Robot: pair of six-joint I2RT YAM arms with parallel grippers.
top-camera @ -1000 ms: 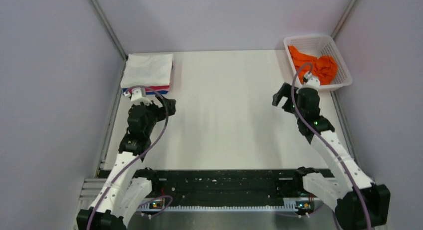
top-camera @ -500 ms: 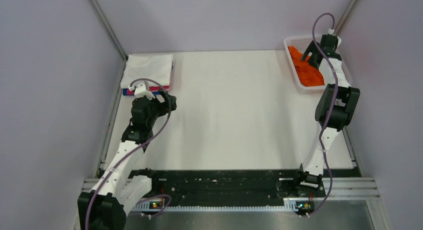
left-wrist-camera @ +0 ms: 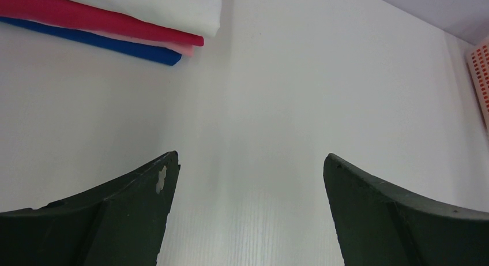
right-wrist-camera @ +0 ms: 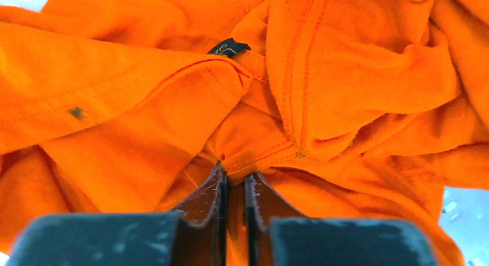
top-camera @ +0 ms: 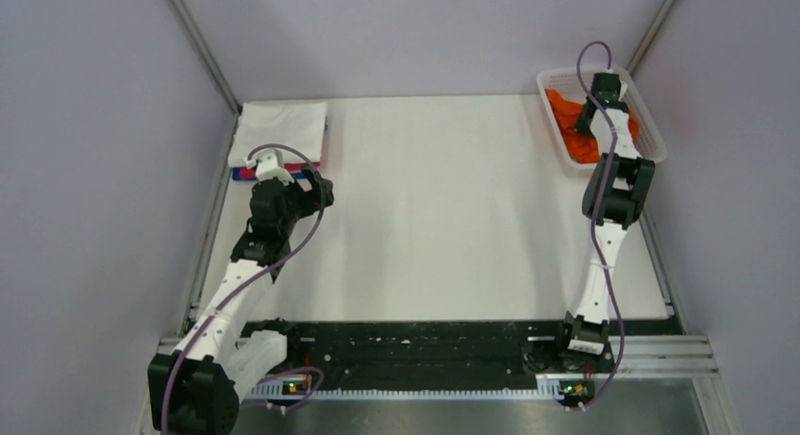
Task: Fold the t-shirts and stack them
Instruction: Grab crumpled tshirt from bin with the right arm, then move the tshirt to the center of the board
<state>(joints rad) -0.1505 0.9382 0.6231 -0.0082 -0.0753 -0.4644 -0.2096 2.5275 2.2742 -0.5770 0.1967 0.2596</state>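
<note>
folded stack [left-wrist-camera: 115, 21] cropped at top edge, orange shirt [top-camera: 569, 133] partly behind rt arm [top-camera: 618, 185]

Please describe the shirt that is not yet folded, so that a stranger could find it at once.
At the far right corner of the table stands a white mesh basket. In it lies the crumpled orange t-shirt, with the right gripper shut on one fold. It alone is orange and unfolded; the folded stack at the far left is white, pink-red and blue.

The white table [top-camera: 453, 209] carries a folded t-shirt stack [top-camera: 281, 128] and a mesh basket [top-camera: 566, 73].
</note>
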